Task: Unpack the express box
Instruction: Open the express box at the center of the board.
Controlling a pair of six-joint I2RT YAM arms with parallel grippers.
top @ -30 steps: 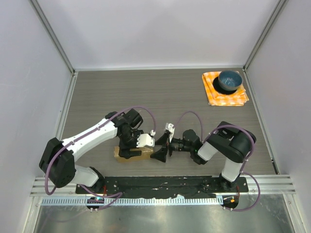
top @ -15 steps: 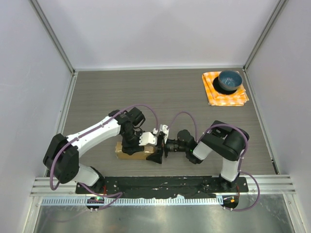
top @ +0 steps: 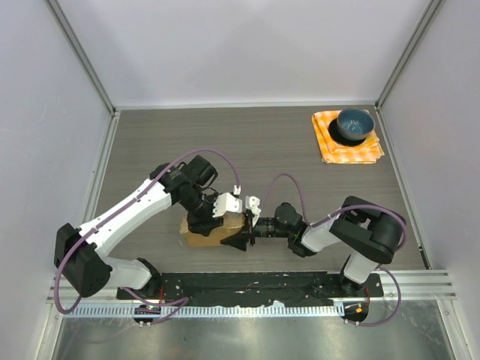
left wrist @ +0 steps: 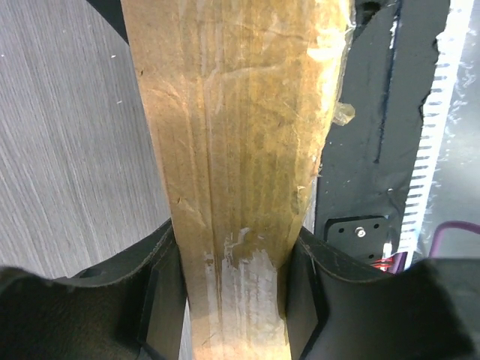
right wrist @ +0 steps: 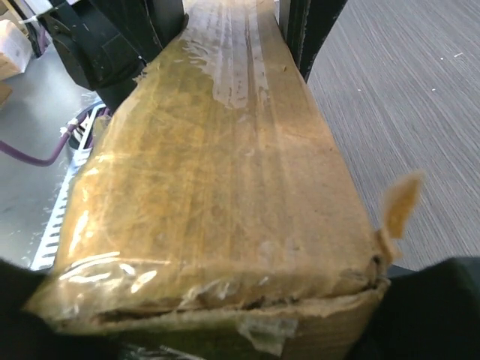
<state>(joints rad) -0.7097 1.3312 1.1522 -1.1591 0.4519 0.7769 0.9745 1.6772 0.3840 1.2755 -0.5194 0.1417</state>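
Note:
The express box is a flat brown taped carton near the table's front edge, between both arms. My left gripper comes down on it from above. In the left wrist view the box runs straight between the black fingers, which press on both its long sides, so this gripper is shut on it. My right gripper is at the box's right end. In the right wrist view that torn, taped end fills the frame, with dark fingers against both corners, the gripper shut on it.
A blue bowl stands on an orange checked cloth at the back right. The black mounting plate and a white toothed rail run along the near edge, just in front of the box. Grey walls enclose the table.
The right gripper slid left onto the box's right end and narrowed from wide open. The left gripper closed on the box's sides, and the box now sits slightly turned.

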